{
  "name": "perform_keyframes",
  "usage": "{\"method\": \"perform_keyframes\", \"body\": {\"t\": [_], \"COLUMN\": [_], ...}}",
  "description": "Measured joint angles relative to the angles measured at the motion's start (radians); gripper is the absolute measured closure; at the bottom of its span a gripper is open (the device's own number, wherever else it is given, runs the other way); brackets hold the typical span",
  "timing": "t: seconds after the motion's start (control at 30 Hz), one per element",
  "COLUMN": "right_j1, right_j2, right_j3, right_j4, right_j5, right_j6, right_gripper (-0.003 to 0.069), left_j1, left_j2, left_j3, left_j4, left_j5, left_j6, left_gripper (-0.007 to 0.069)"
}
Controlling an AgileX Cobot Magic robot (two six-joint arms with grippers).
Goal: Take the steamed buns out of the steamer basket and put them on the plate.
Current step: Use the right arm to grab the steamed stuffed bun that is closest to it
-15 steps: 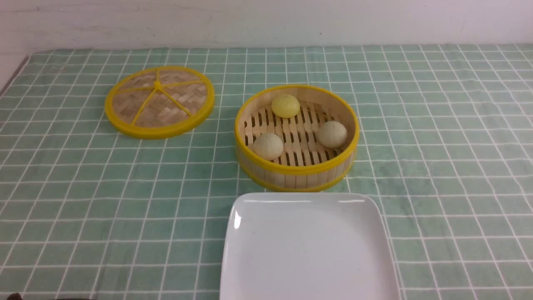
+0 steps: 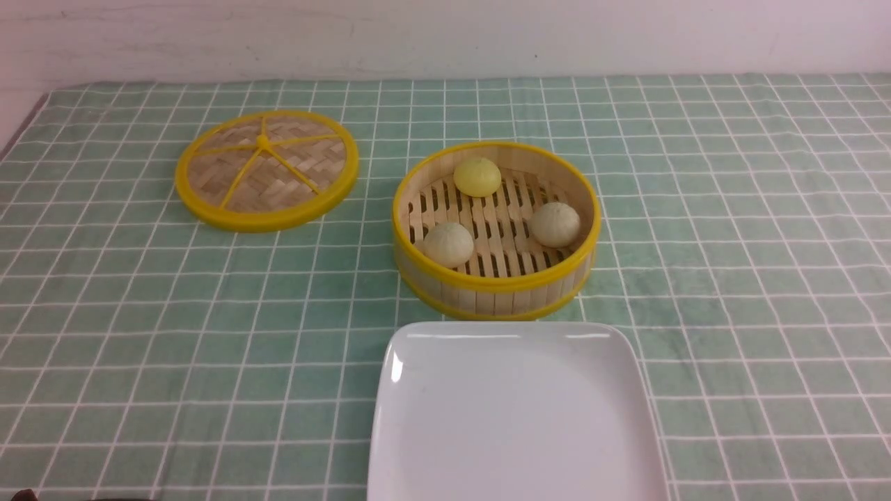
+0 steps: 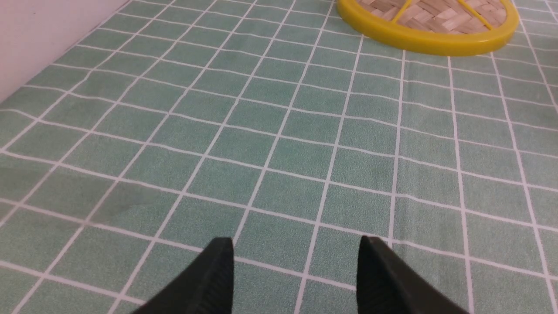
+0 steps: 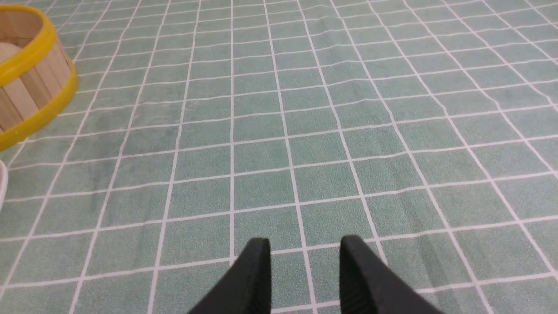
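Observation:
The steamer basket (image 2: 495, 285) stands mid-table with three steamed buns on its slatted floor: a pale yellow one (image 2: 477, 176) at the back, a cream one (image 2: 448, 244) front left and another cream one (image 2: 555, 224) on the right. The white square plate (image 2: 515, 417) lies just in front of the basket with nothing on it. Neither arm shows in the front view. My left gripper (image 3: 295, 246) hangs open over bare cloth, well short of the lid. My right gripper (image 4: 305, 246) is open over bare cloth too, with the steamer basket (image 4: 30, 93) off to one side.
The flat woven lid (image 2: 266, 169) with yellow rim and spokes lies at the back left, also seen as lid (image 3: 429, 37) in the left wrist view. A green checked cloth (image 2: 731, 243) covers the table. A pale wall (image 2: 445, 35) runs behind it.

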Motion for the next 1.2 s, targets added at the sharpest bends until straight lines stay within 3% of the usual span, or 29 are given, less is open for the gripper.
{"method": "perform_keyframes", "body": {"t": [1.03, 1.2], "right_j1": [0.0, 0.0], "right_j2": [0.0, 0.0], "right_j3": [-0.002, -0.131], "right_j4": [-0.012, -0.01], "right_j5": [-0.01, -0.018], "right_j6": [0.039, 0.047], "right_gripper": [0.0416, 0.0416], "left_j1": [0.0, 0.0], "left_j2": [0.0, 0.0], "left_j3": [0.0, 0.0], "left_j4": [0.001, 0.001], "left_j5": [0.0, 0.0], "left_j6": [0.0, 0.0], "left_gripper": [0.0225, 0.0225]}}
